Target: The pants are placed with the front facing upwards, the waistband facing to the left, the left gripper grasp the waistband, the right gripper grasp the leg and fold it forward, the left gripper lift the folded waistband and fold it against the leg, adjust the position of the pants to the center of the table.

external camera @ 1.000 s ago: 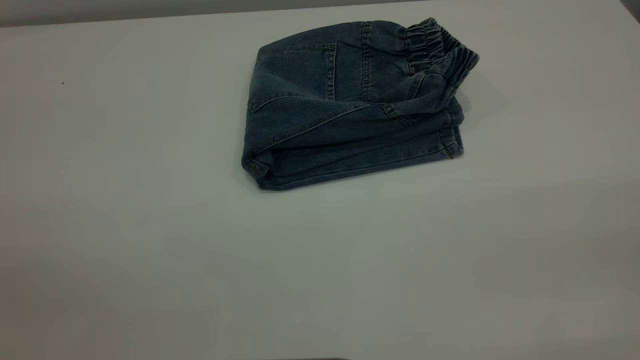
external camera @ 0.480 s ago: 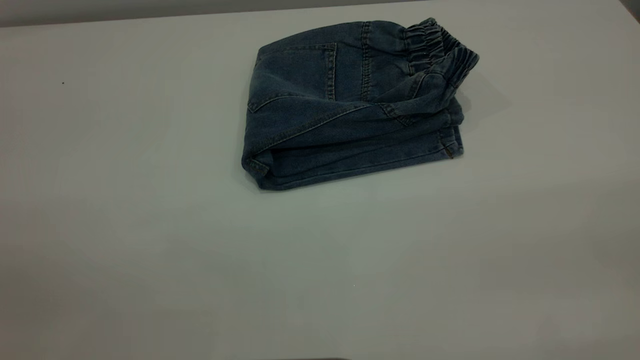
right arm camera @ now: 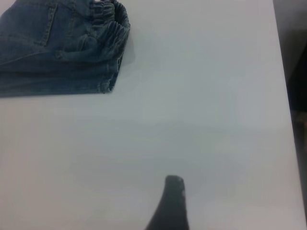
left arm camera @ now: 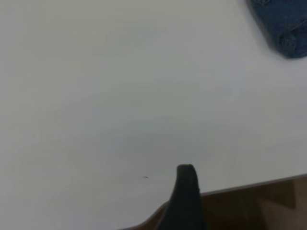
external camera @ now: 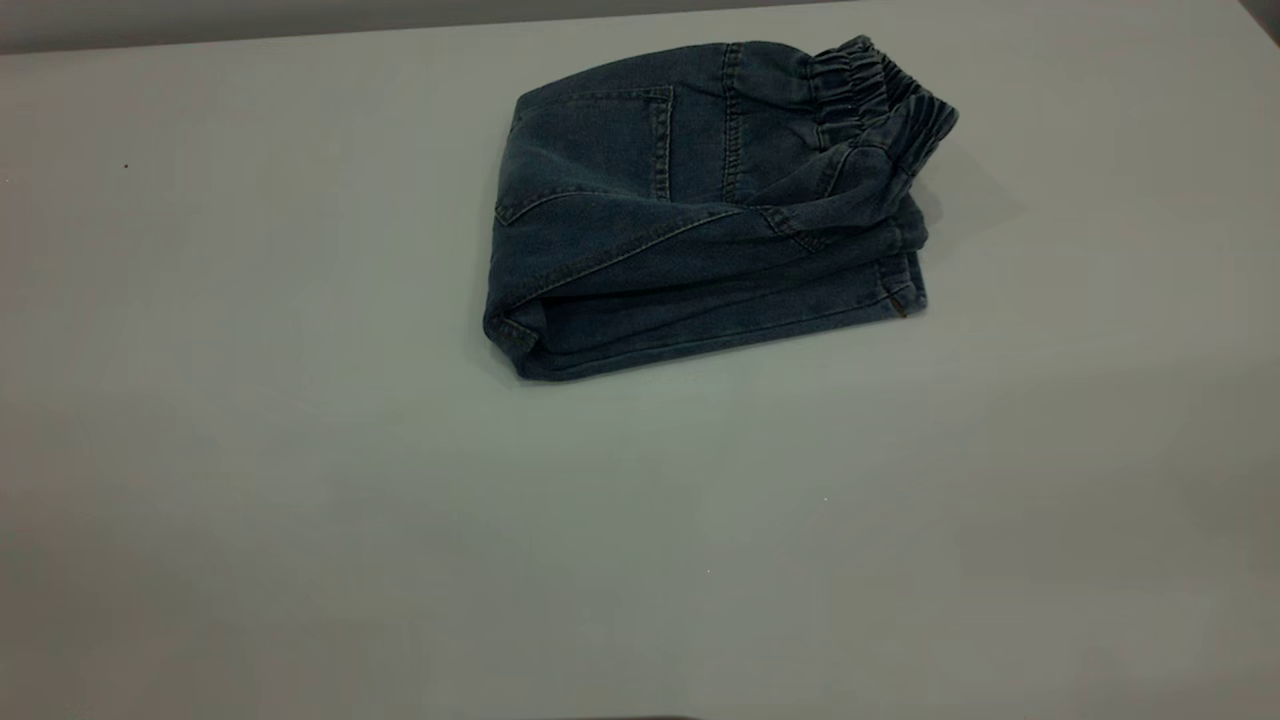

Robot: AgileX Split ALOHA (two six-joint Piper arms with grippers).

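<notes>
Pale grey tabletop [external camera: 300, 450] fills nearly everything, dark strip of background along the far edge. Left end effector [left arm camera: 186, 191]: only one black finger [left arm camera: 186, 179] visible in its wrist view, over the near tabletop edge, nothing held there; can't tell how far open. Right end effector [right arm camera: 172, 201]: again a single dark finger [right arm camera: 173, 184] with pale scuffs, over bare tabletop, holding nothing visible; opening can't be told. Neither shows in the exterior view. Both well apart from the pants [external camera: 690, 220], which lie folded into a compact bundle toward the far side of the tabletop, slightly right of middle. Waistband [external camera: 880, 95] gathered at the bundle's right far corner, on top of the folded leg layers.
</notes>
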